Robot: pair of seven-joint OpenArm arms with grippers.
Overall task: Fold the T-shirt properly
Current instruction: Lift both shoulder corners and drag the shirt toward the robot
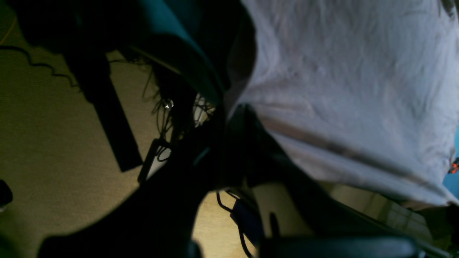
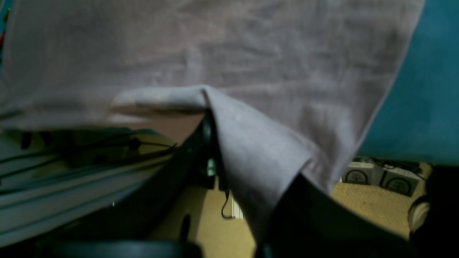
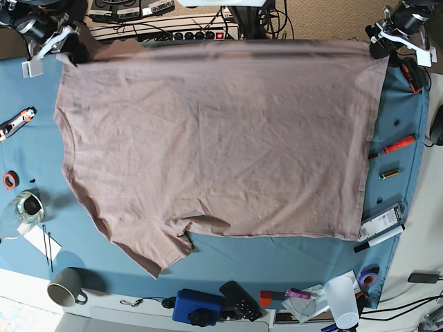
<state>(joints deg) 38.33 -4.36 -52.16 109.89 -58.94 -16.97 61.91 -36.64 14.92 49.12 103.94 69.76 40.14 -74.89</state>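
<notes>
The mauve T-shirt (image 3: 214, 138) lies sideways over the teal-blue tablecloth (image 3: 277, 259), its far edge held up between my grippers. Its neck side is at the left, its hem is at the right, and one sleeve (image 3: 156, 252) points toward the near edge. My right gripper (image 3: 71, 52) is shut on the shirt's far left corner. In the right wrist view the cloth (image 2: 251, 150) drapes over its jaws (image 2: 209, 118). My left gripper (image 3: 379, 47) is shut on the far right hem corner. In the left wrist view the fabric (image 1: 340, 89) runs into its dark jaws (image 1: 229, 111).
Along the left lie a utility knife (image 3: 17, 119), a red tape roll (image 3: 10, 180), a glass (image 3: 26, 206) and a grey mug (image 3: 66, 287). On the right are a red screwdriver (image 3: 396, 145) and a marker (image 3: 377, 237). At the near edge are a blue box (image 3: 197, 308) and a white cup (image 3: 341, 297).
</notes>
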